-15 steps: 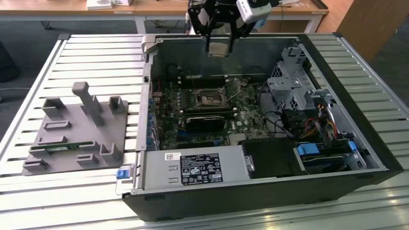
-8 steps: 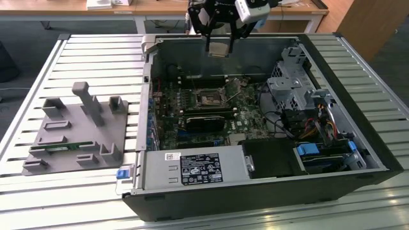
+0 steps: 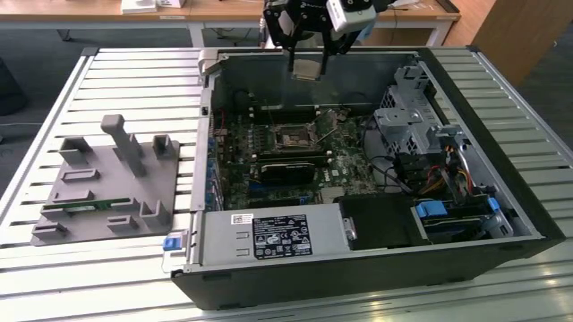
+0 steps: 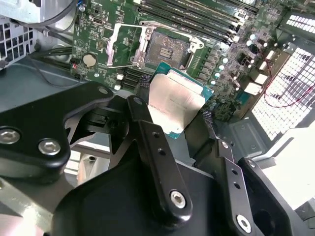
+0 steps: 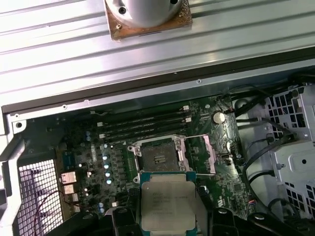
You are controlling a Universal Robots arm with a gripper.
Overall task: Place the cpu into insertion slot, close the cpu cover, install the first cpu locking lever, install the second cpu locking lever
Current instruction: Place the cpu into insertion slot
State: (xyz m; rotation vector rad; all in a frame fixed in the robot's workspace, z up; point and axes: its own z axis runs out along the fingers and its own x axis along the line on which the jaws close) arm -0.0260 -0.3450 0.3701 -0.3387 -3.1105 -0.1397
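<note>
Silvery-grey lid facing up, the cpu was pinched by two opposite edges between the black fingers of the gripper. The claw was clamped on the chip at the edges only, probably so the contact side was left bare and the part could go down flat.

In the exterior view the chip hung high over the open computer case, near its far wall and well above the motherboard. It touched nothing but the fingers.

The insertion slot lay below it, open and empty, so the cpu was not yet seated. In the first wrist view the chip's sides ran roughly square to the socket's sides, which suggests it was being lined up for a straight drop.

The cpu cover was a thin metal frame with an open middle. It stood flipped away to one side of the socket on its hinge, leaving the slot clear from above. The locking levers were thin but visible beside the socket — they were released and unlatched.

A grey fixture block sat on the slatted table at the exterior view's left, well apart from the case.

Judged from this, the work was in its first step, with the chip carried and nothing closed or latched.
</note>
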